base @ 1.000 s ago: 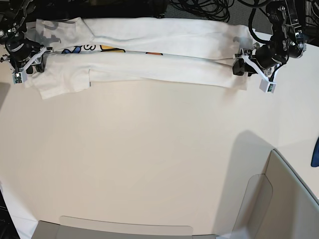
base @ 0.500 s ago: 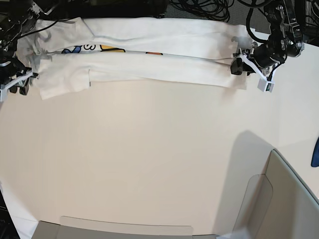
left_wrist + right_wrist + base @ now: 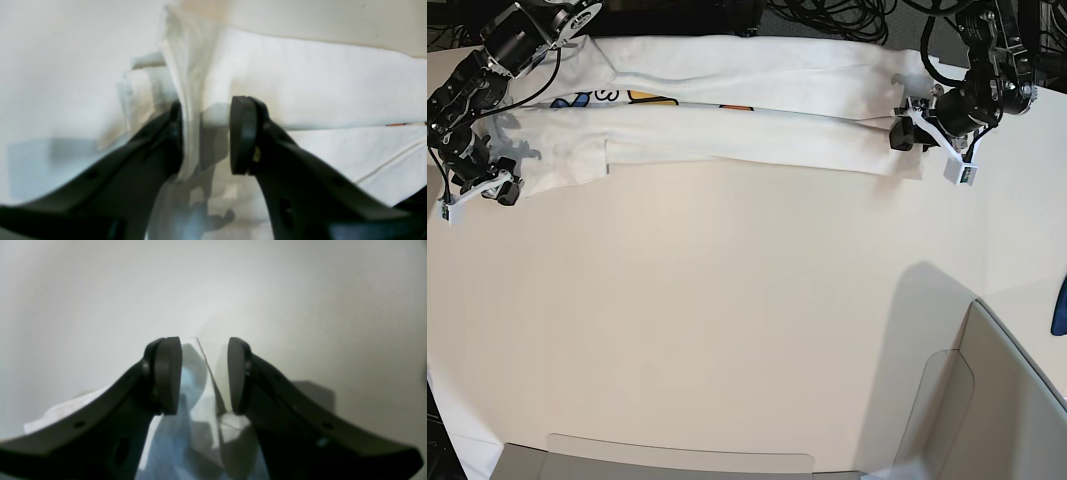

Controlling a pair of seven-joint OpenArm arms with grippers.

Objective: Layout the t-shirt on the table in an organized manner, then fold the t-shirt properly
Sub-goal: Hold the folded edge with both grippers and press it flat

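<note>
i see the t-shirt [image 3: 747, 105] lying along the far side of the table [image 3: 727, 320], pulled into a long band. both long edges are folded in, and only a thin strip of the blue, yellow and orange print shows between them.

my left gripper [image 3: 903, 133] is at the end of the shirt on the right of the base view. in the left wrist view its jaws are partly apart, and a ridge of white cloth stands between them. the cloth touches one finger [image 3: 175, 133], but i cannot tell if it is really pinched.

my right gripper [image 3: 501, 190] is over the table near the other end, just beside the sleeve. its jaws are partly apart and it holds nothing.
</note>
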